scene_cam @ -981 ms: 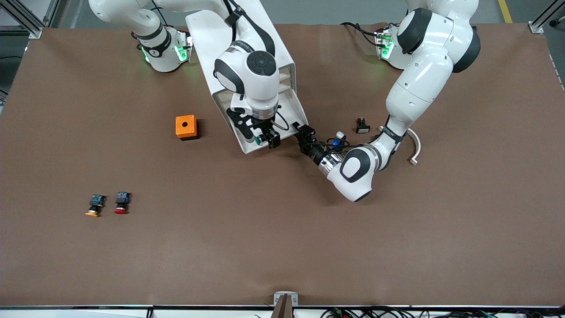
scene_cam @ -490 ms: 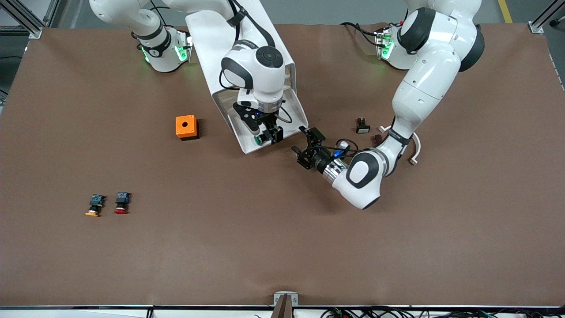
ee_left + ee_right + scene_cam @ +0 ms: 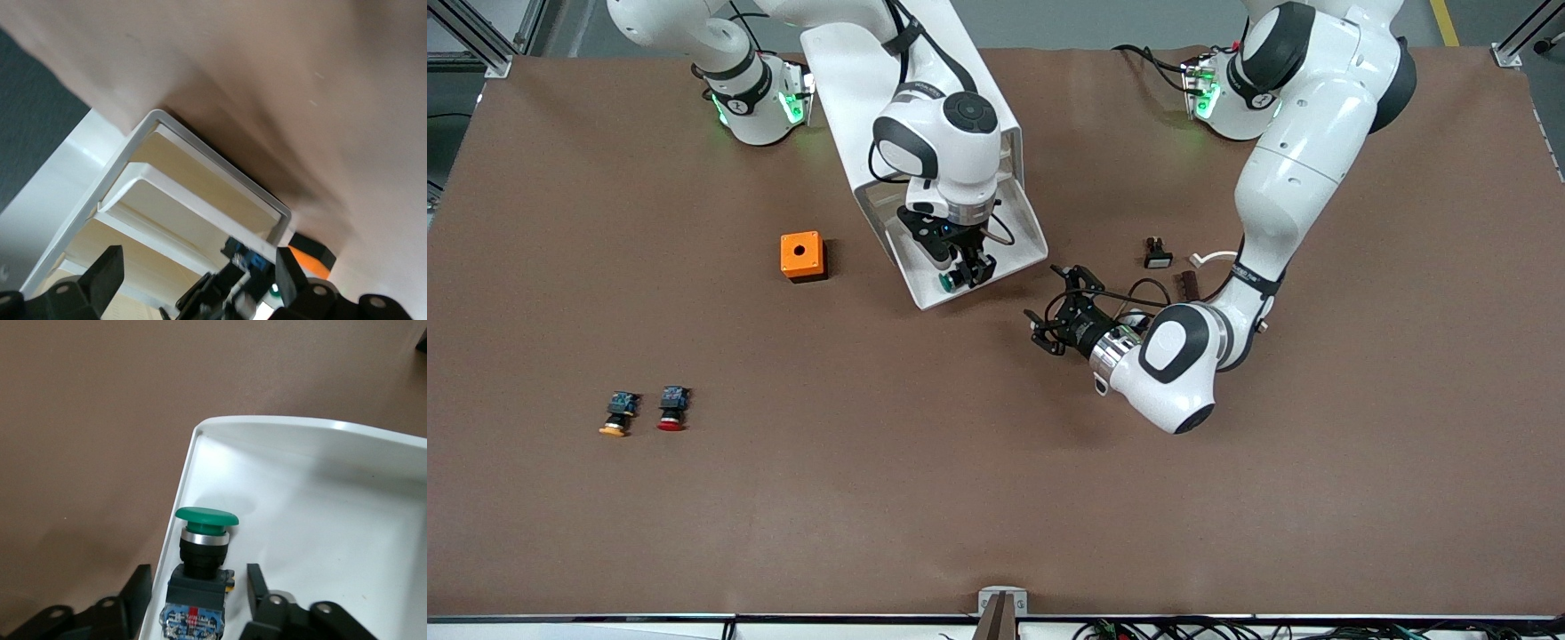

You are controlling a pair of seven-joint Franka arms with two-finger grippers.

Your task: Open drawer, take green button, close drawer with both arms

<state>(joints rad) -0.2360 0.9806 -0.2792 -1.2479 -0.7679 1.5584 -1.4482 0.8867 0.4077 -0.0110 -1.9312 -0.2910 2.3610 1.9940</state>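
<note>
The white cabinet (image 3: pixel 845 71) has its lowest drawer (image 3: pixel 1032 244) pulled out toward the front camera. The green-capped button (image 3: pixel 947 282) lies in the drawer by its front rim. It also shows in the right wrist view (image 3: pixel 203 540). My right gripper (image 3: pixel 963 269) hangs over the drawer, open, its fingers (image 3: pixel 137 587) on either side of the button's black body with gaps. My left gripper (image 3: pixel 1047 296) is open and empty, well above the table off the drawer's front corner. Its wrist view shows its gripper (image 3: pixel 199 253) open wide and the drawer (image 3: pixel 200 207) farther off.
An orange box with a hole (image 3: pixel 801 255) stands beside the cabinet toward the right arm's end. A red-capped button (image 3: pixel 671 409) and a yellow-capped one (image 3: pixel 616 415) lie nearer the camera. A small black part (image 3: pixel 1157 253) and a brown piece (image 3: pixel 1188 283) lie by the left arm.
My left gripper has drawn back from the drawer's front corner toward the front camera and stands open. My right gripper shifted slightly over the drawer beside the green button.
</note>
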